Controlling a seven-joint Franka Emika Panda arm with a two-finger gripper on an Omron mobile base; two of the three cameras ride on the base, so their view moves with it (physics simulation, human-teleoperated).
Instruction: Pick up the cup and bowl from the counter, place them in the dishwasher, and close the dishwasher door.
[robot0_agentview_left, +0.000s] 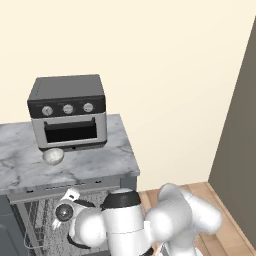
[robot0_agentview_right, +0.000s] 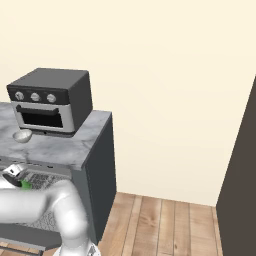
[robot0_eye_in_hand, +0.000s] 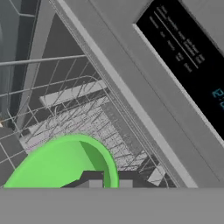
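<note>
Cream walls and a plank floor frame a short run of marble counter over dark cabinets, and just under its front edge the dishwasher stands open with its wire rack pulled into reach. Taking that rack as the landmark, the cup hangs just above its mesh, mouth toward the hand camera, with the gripper pressed tight on the near rim, one finger inside the wall and one outside; from the right base camera a sliver of green shows at the hand, level with the rack's front. The cup appears held over the rack and not yet set down, so this looks like the placing step for the first item. Above the rack runs the pale inner frame and the dark control strip with faint lit characters. Up on the counter, well behind the rack, the bowl sits upright just in front of the toaster oven, untouched. The dishwasher door is folded down open, its handle bar at lower left of the right base camera. Risks from here: a rim pinch gives little hold, so the cup could swing or slip; released while tilted, it may tip across the wires or roll; and lowering too fast could snag the fingers in the mesh.
</note>
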